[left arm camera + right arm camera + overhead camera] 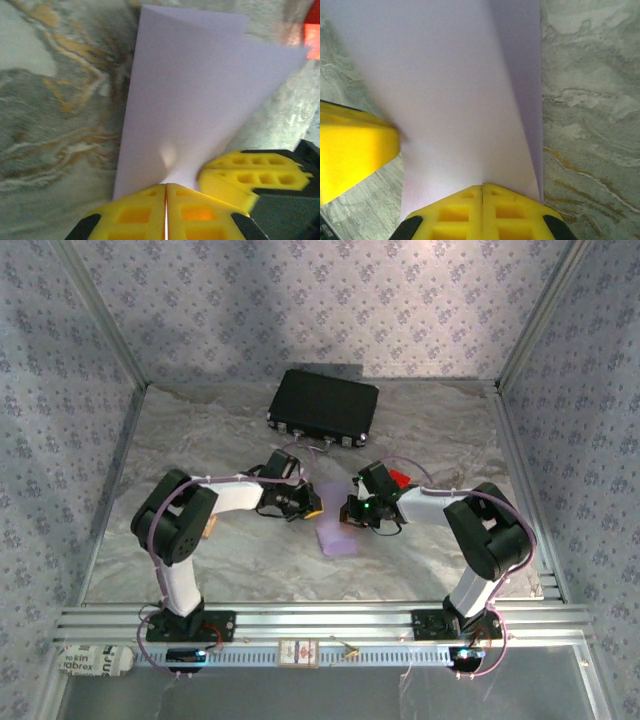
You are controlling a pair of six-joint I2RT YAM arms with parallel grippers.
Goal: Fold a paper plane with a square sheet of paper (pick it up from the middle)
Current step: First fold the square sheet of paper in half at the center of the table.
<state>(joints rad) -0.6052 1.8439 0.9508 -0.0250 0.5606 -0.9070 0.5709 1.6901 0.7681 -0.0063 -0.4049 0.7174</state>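
The square sheet of paper (336, 525) is pale lilac and hangs between my two grippers above the marbled table, bent over so two layers show. My left gripper (311, 508) is shut on one edge of the sheet (190, 100), its yellow fingertips pressed together (165, 184). From the opposite side my right gripper (351, 512) is shut on the sheet (455, 90) too, jaws closed (482, 186). Each wrist view catches the other gripper's yellow fingers (250, 172) (350, 150) close beside the paper.
A black case (323, 408) lies at the back of the table. A small red block (400, 479) sits just behind the right gripper, also at the top right corner of the left wrist view (312, 35). Metal rails edge the table (320, 620).
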